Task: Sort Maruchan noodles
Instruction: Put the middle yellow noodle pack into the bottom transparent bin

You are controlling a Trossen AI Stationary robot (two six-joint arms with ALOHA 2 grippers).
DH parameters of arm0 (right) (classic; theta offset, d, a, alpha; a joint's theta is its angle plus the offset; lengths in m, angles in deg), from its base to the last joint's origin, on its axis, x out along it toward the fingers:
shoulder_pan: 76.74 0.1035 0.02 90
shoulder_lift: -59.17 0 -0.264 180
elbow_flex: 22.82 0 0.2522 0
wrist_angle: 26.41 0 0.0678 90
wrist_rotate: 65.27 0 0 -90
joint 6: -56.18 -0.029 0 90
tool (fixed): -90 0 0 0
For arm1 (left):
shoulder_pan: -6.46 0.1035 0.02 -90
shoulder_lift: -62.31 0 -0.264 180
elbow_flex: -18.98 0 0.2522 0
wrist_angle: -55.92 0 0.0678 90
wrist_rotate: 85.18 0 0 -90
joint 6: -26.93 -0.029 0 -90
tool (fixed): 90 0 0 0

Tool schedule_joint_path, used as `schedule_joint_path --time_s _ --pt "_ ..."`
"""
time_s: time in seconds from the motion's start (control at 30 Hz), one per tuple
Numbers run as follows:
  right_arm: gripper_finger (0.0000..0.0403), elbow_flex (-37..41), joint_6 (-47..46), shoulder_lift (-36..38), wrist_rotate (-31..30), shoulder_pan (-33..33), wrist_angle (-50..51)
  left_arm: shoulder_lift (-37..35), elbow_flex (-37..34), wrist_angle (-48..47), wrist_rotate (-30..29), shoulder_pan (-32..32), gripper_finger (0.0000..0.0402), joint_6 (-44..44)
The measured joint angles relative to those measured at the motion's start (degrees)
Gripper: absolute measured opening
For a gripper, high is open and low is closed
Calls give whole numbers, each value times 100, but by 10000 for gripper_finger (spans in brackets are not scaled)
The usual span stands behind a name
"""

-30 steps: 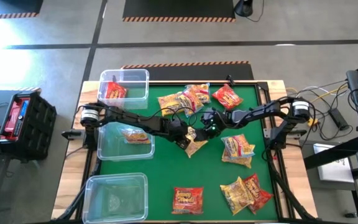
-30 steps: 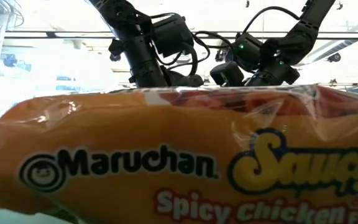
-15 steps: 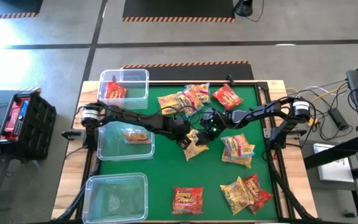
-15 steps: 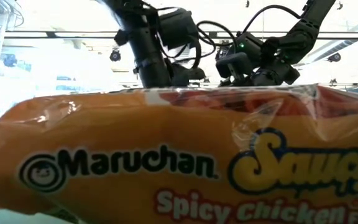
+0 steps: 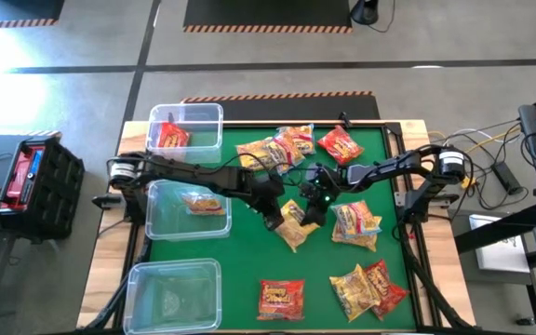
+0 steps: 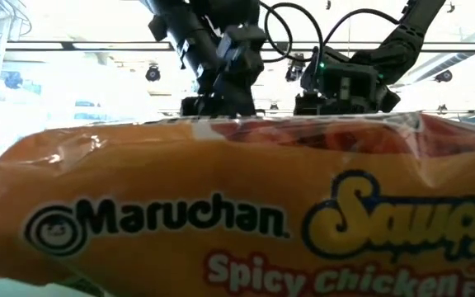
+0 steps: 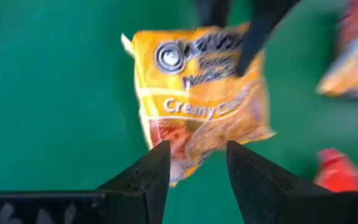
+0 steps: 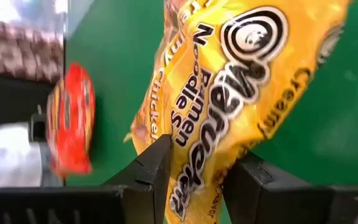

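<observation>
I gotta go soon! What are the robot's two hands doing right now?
Left hand: open, hanging over the yellow noodle packet, not holding it.
Right hand: closed on that same yellow packet.

Two slim black jointed arms trailing looped black cables.

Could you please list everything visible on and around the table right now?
Yellow packet: one, mat centre, between both grippers.
Other noodle packets: about eight loose, red, yellow and orange, at the mat's far, right and near parts.
Clear bins: three along the left edge; far one holds a red packet, middle a yellow one, near one none.
Green mat: one, covering the table.
Left gripper: open, over the yellow packet's end.
Right gripper: shut on the yellow packet.
</observation>
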Motion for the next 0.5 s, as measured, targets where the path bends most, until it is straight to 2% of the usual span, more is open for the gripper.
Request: schedule_joint_path --time_s 0.17,0.3,0.4,0.5 --pt "108 0 760 200 31 -2 641 -532 -805 1435 82 -30 139 576" --pt "108 7 1042 607 -14 0 841 -1073 -1685 2847 -464 -193 139 1358" --pt "108 7 1205 1005 -85 0 774 -1353 -2118 3288 -1011 -271 139 1782" --pt "108 7 1340 1391 -205 -2 779 -1472 -2226 3440 -1082 -296 139 1888"
